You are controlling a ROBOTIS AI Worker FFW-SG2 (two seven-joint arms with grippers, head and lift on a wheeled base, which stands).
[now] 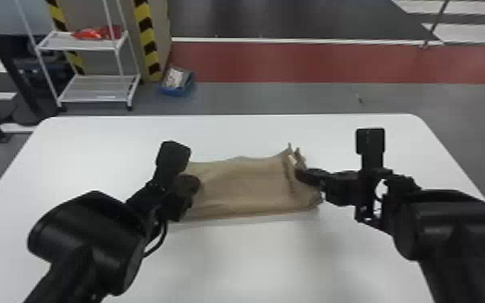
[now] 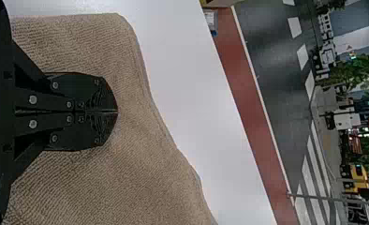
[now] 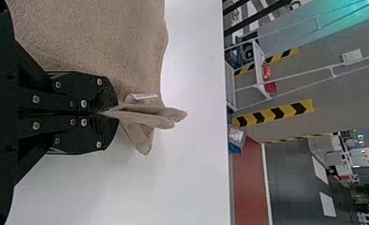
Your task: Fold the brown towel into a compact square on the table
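Observation:
The brown towel (image 1: 245,185) lies as a folded rectangular strip across the middle of the table. My left gripper (image 1: 191,184) is over its left end; in the left wrist view the left gripper (image 2: 117,111) has its fingers pressed together above the towel (image 2: 140,173), with no cloth visible between them. At the towel's right end is my right gripper (image 1: 303,174). In the right wrist view the right gripper (image 3: 113,113) is shut on a bunched edge of the towel (image 3: 98,42), beside a small white tag (image 3: 140,97). Folds stick out past these fingertips.
The white table (image 1: 253,258) extends around the towel on all sides. Beyond its far edge, on the floor, stand a white shelf cart (image 1: 96,88) and a blue bin (image 1: 177,89).

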